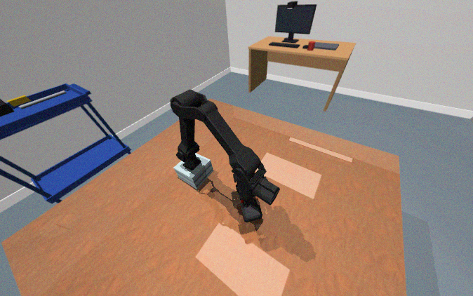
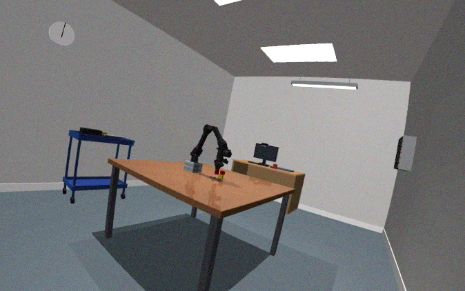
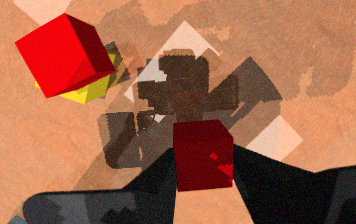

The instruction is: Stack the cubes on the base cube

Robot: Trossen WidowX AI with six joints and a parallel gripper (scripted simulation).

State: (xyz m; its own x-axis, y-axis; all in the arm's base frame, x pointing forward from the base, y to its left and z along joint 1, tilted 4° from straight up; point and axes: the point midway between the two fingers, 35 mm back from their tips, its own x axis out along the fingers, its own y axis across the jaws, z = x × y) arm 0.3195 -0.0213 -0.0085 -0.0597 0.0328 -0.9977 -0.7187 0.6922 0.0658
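Gripper [image 3: 202, 165] clamped on red cube [image 3: 202, 152], yellow base cube [image 3: 90, 90] mostly hidden under 2nd red cube [image 3: 60, 52].

Blue cart [image 2: 74, 156], desk [image 1: 302, 56] with monitor [image 1: 295, 19], wall clock [image 2: 61, 33]

No text, label, brand, number or sign can be read in any of the views. The monitor [image 1: 295, 19] on the desk [image 1: 302, 52] shows a dark, blank screen, the round wall clock [image 2: 61, 33] has a plain face with no numerals, and the cubes, arm and blue cart [image 2: 101, 138] carry no markings that can be read.
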